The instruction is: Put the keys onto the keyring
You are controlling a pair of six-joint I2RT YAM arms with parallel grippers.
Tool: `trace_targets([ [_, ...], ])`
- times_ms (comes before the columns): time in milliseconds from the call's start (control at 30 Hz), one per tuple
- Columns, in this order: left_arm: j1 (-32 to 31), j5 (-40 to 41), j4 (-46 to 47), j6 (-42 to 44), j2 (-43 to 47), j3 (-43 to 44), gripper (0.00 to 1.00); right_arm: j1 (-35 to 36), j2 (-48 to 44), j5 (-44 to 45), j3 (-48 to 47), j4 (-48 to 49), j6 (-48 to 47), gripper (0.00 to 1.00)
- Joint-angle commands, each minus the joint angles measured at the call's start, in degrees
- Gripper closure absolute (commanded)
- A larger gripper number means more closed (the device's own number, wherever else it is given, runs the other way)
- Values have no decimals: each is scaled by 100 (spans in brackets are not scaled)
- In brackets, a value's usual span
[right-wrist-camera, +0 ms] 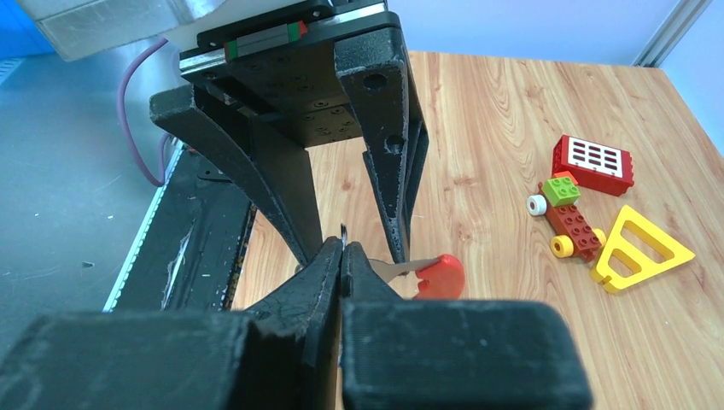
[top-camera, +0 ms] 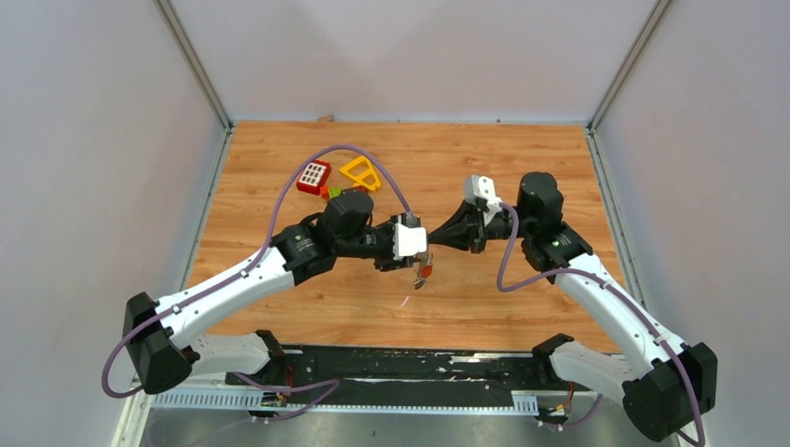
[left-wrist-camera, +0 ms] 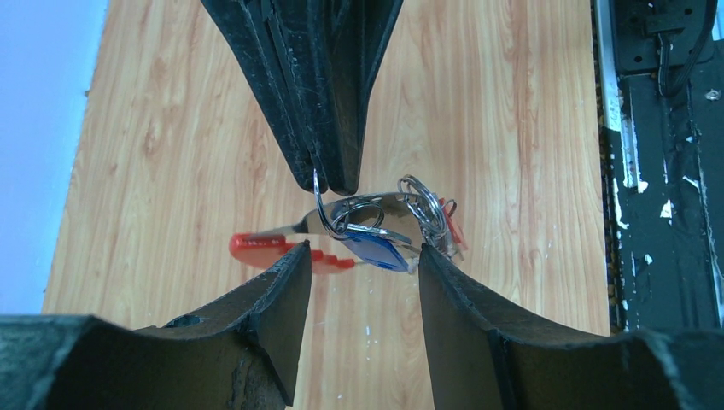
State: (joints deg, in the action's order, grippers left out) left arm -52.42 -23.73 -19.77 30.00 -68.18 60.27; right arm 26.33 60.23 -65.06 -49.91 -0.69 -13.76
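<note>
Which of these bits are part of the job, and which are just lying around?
Job: blue key, red key, keyring.
Lying about: red button block, yellow frame, toy bricks.

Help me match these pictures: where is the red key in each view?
Top: red key, near centre.
Left wrist: red key, left of centre.
Right wrist: red key, right of centre.
Landmark: right tool, shut on the keyring beside it, in all three.
</note>
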Motion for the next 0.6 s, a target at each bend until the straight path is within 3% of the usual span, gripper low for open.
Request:
trace_targets([
  [0,-22,-109,395,-61,-13,-48,43,-45,-130,-156,-230,123,44,100],
  [267,-22,-64,571,-376,-183,-34,47,-42,-118,-148,-230,139,48,100],
  [567,-16,-140,553,-532,-267,27,60,-60,-113,-122,-208,109,6,100],
])
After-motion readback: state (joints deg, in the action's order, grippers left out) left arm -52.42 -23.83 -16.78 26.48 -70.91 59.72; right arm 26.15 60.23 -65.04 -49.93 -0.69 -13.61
